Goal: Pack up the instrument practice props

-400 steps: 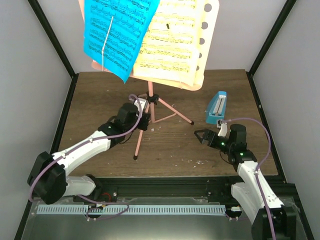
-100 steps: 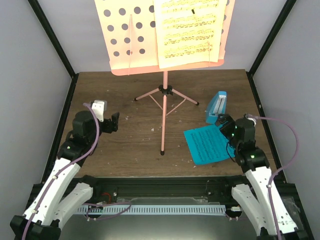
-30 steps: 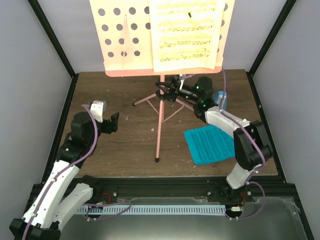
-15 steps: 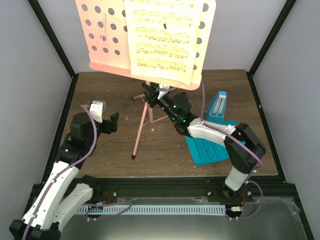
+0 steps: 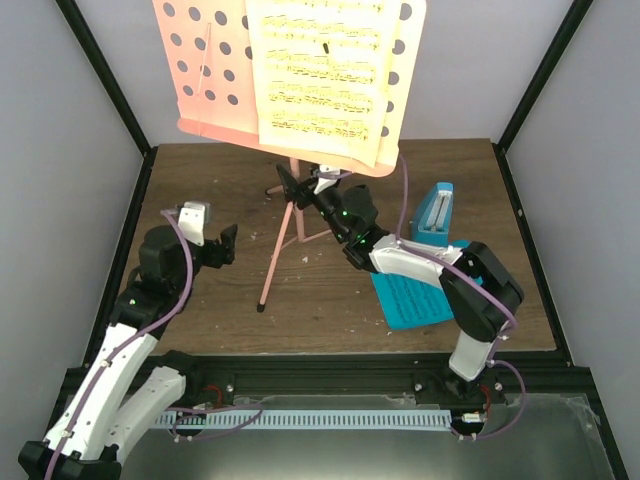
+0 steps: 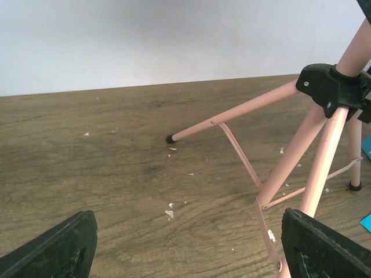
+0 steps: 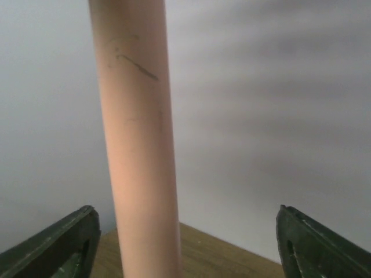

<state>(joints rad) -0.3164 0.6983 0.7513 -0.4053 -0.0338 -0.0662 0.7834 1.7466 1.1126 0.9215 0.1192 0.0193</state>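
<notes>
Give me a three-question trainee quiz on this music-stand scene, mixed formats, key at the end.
1. True or false: the blue music sheet lies on the table.
2. What stands between the right gripper's open jaws? A) nothing B) a pink tube of the music stand C) a pencil
3. Fill in: the yellow sheet rests on the stand's hole-punched ____.
Key: 1 true; 2 B; 3 desk.
</notes>
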